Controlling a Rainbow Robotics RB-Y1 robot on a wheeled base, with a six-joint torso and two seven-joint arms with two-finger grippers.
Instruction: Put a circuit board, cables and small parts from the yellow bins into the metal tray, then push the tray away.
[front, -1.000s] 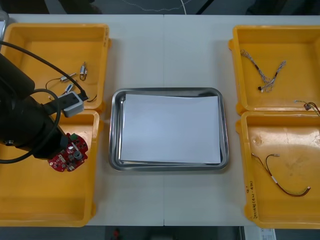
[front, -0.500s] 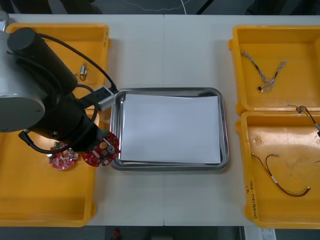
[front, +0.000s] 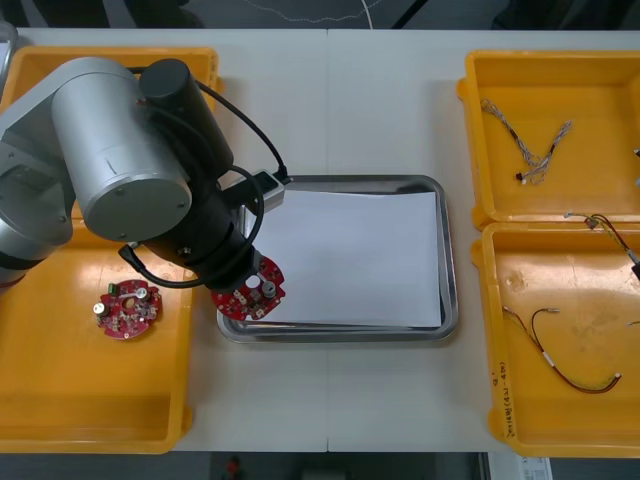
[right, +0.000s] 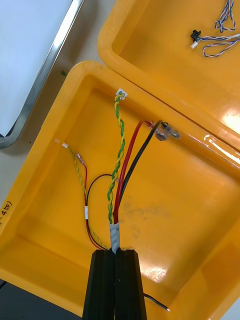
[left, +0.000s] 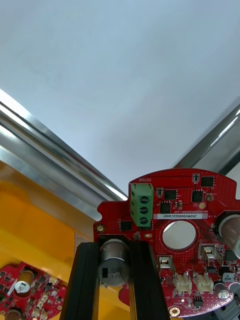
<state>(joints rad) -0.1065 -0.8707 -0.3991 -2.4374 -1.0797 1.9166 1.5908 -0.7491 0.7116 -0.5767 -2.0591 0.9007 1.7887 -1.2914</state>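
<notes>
My left gripper (left: 114, 272) is shut on a round red circuit board (front: 251, 291), its fingers clamped on a metal cylinder standing on the board (left: 170, 220). The board hangs over the near left corner of the metal tray (front: 448, 262), which is white inside (left: 120, 75). My right gripper (right: 116, 280) is shut on a cable bundle (right: 120, 165) of twisted green-yellow, red and black wires, lifted over the near right yellow bin (right: 200, 210). In the front view that bundle (front: 603, 221) trails in from the right edge.
A second red board (front: 127, 307) lies in the near left bin (front: 90, 400). A red and yellow cable (front: 560, 362) rests in the near right bin (front: 560, 430). A twisted blue and white cable (front: 530, 145) lies in the far right bin. My left arm (front: 130, 150) covers the far left bin.
My left arm has swung right, carrying the board out of the near left bin to the tray's near left corner. The cable at the right edge has shifted slightly.
</notes>
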